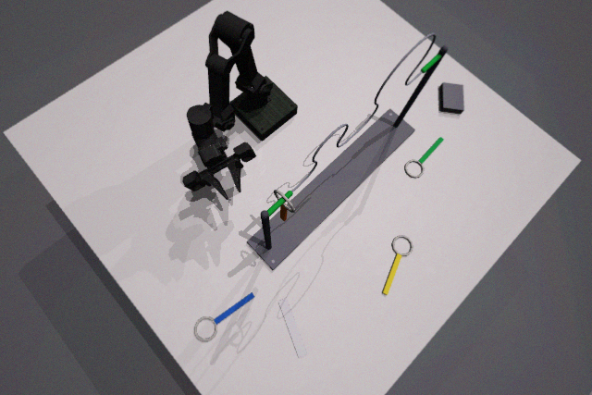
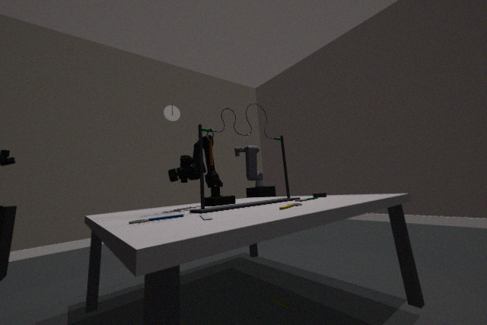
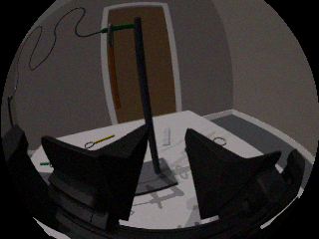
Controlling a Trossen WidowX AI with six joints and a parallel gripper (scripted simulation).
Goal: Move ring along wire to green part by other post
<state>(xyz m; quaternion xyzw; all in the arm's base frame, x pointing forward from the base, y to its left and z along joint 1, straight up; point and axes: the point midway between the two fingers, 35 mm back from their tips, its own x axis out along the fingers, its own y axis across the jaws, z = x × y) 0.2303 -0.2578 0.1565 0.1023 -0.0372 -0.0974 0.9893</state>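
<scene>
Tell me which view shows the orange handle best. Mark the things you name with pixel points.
The wrist view: there the orange handle (image 1: 284, 213) (image 2: 211, 152) (image 3: 115, 75) hangs nearly full length beside the post (image 1: 265, 230) (image 2: 202, 172) (image 3: 145, 90). The top view foreshortens it to a stub; the exterior view shows it small, against dark arm parts.

Robot arm (image 1: 218, 89) (image 2: 198, 156), 1, matte black; cylindrical wrist housing (image 1: 200, 120); hand (image 1: 233, 195) (image 3: 167, 130) with 2 tapering, wedge-shaped black fingers.
</scene>
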